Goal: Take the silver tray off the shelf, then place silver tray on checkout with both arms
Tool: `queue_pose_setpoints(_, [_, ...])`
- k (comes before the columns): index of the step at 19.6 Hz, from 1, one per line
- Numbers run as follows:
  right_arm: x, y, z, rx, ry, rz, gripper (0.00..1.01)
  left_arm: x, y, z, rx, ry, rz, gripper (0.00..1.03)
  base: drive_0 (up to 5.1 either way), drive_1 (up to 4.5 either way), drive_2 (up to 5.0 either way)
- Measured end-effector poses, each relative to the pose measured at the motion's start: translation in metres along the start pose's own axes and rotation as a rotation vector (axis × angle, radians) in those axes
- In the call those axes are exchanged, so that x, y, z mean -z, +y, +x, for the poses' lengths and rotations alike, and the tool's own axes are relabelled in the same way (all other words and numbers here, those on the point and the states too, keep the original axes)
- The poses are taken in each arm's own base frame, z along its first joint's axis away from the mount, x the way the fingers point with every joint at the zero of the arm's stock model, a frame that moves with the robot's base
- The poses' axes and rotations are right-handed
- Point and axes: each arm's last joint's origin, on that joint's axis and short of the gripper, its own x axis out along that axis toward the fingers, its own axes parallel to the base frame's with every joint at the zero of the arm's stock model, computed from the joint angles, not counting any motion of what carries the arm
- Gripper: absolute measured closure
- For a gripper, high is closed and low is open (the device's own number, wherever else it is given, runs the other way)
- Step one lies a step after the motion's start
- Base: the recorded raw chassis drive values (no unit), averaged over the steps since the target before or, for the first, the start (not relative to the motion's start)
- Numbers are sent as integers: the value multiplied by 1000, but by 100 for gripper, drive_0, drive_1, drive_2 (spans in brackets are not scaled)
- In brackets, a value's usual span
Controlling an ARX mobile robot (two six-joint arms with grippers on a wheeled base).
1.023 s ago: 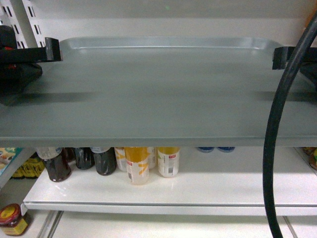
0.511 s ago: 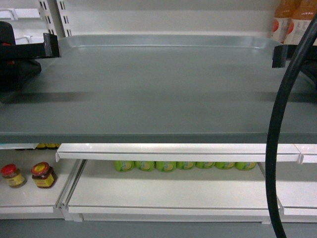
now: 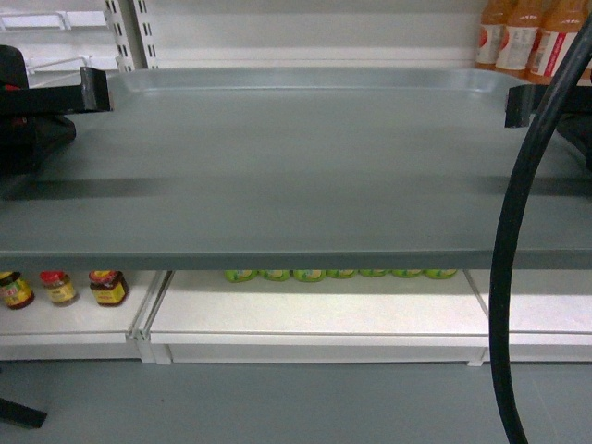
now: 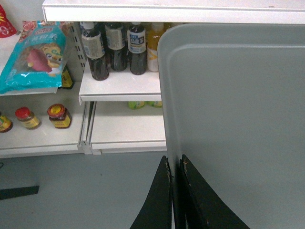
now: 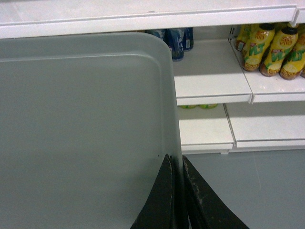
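Silver tray point(image 3: 296, 166) hangs clear of the shelf point(image 4: 119, 86), both grippers' fingers point(image 4: 159, 200) point(image 5: 162, 200) pinched on its side rims; checkout tabletop unseen, placing remains.

Black blocky left gripper point(image 3: 88, 90) and right gripper point(image 3: 518, 104), dark tapered fingers point(image 4: 155, 202), thick black cable point(image 3: 518, 250).

The large rectangular matte grey-silver metal tray point(image 3: 296, 166) with rounded corners and a low upturned rim is held level in the air, clear of the white metal shelf boards point(image 3: 314, 319) that stand behind and below it. Its inside is bare. The left black gripper point(image 4: 174, 167) is closed on the rim of its left edge, and the right black gripper point(image 5: 176, 164) is closed on the rim of its right edge.
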Motion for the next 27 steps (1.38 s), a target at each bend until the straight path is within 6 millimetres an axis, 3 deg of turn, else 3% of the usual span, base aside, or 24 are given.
queue_pose_setpoints(27, [-1, 1, -1, -2, -11, 1, 98, -2, 0, 0, 0, -12, -2, 100, 10, -420, 440])
